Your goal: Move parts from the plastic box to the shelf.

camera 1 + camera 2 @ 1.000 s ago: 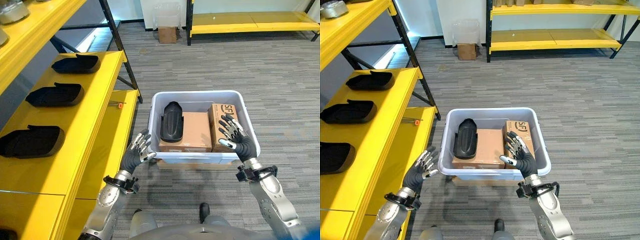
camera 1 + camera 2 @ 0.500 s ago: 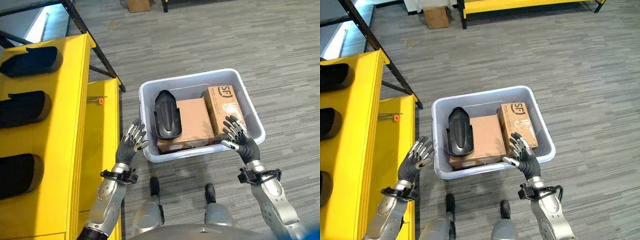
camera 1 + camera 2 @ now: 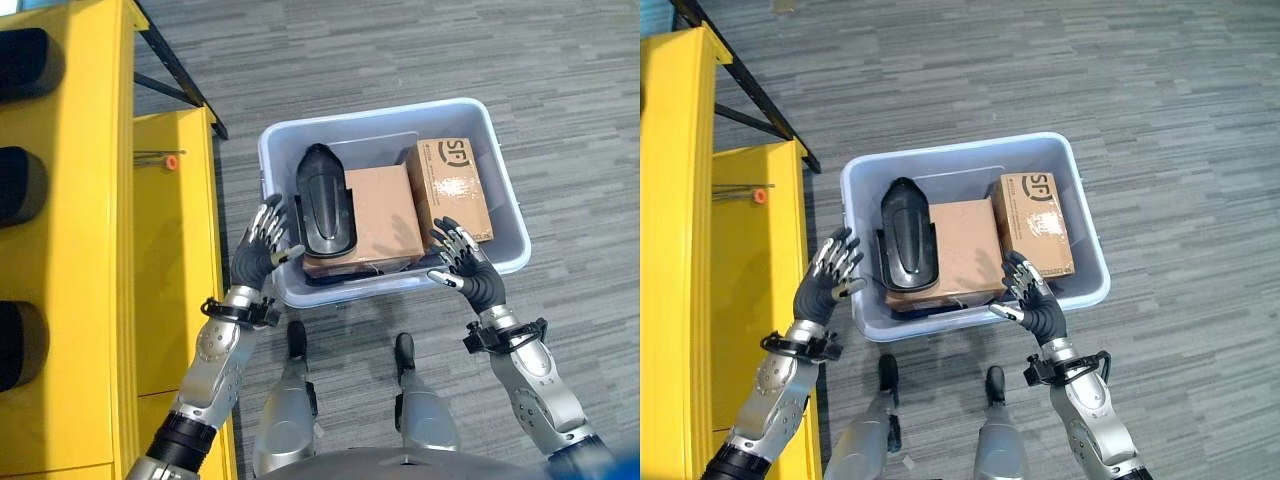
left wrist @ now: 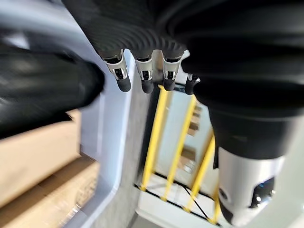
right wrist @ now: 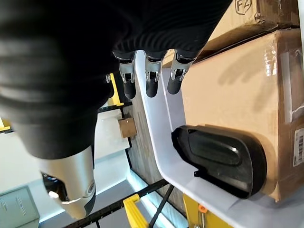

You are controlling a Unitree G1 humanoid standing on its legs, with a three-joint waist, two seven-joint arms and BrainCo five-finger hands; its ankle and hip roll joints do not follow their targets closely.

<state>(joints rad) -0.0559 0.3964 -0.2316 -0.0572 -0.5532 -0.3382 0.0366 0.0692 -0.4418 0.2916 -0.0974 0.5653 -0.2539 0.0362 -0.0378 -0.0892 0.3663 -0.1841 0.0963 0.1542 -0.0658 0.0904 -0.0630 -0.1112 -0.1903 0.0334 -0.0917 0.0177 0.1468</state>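
Left hand [image 3: 262,250] raised at the outer left wall of the plastic box [image 3: 497,175], at about eight o'clock from the box's middle, fingers spread and relaxed, palm turned toward the wall, holding nothing; cannot tell from the head views whether the fingertips touch the rim. Right hand [image 3: 462,270] up at the box's near edge, at about five o'clock from its middle, fingers likewise fanned open and empty, hovering over the rim beside the near end of the small cardboard box [image 3: 449,189]. Seen from the right wrist, straight dark-tipped fingers [image 5: 151,78] pointing along the pale box wall [image 5: 156,137], with nothing between them and the thumb. Inside the plastic box: a black part [image 3: 327,212], long and rounded, lying in the left half, partly on top of a large cardboard box [image 3: 382,215] that takes up the middle; the small cardboard box just beside it on the right, touching it. Plastic box standing on grey carpet [image 3: 420,60]. Yellow shelf [image 3: 90,250] along the left, at nine o'clock from the box, with three more black parts [image 3: 22,186] in a row along its far left edge, and a small orange-tipped tool [image 3: 160,158] on its lower board at about ten o'clock from the box.
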